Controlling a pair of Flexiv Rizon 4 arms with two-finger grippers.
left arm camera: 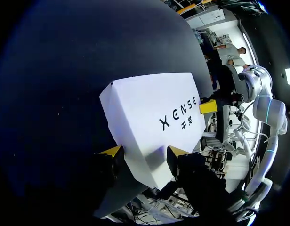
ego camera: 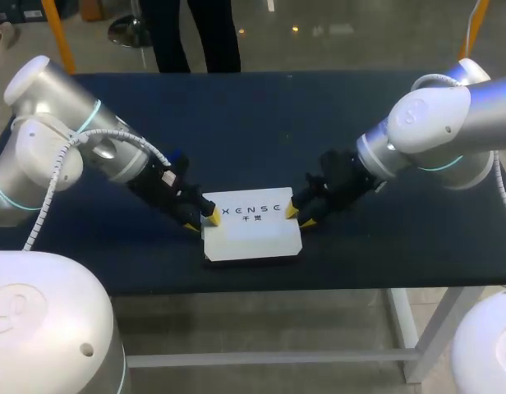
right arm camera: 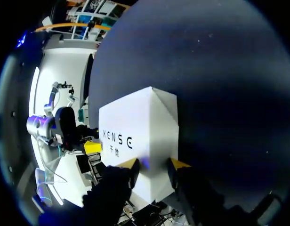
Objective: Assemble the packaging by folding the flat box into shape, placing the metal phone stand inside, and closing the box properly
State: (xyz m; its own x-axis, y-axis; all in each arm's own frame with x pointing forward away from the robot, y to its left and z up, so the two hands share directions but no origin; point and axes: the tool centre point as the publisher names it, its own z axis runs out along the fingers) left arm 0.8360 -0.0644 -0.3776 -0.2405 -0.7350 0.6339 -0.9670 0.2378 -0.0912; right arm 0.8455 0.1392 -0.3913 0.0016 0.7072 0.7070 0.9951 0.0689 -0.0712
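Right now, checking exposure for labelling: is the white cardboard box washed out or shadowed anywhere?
Head view: white cardboard box top glares, near half washed out. Left wrist view: grey shadow beside left gripper. Right wrist view: bluish shadow beside right gripper.

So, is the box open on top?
No, the box is closed: in the head view its white top lies flat and shut.
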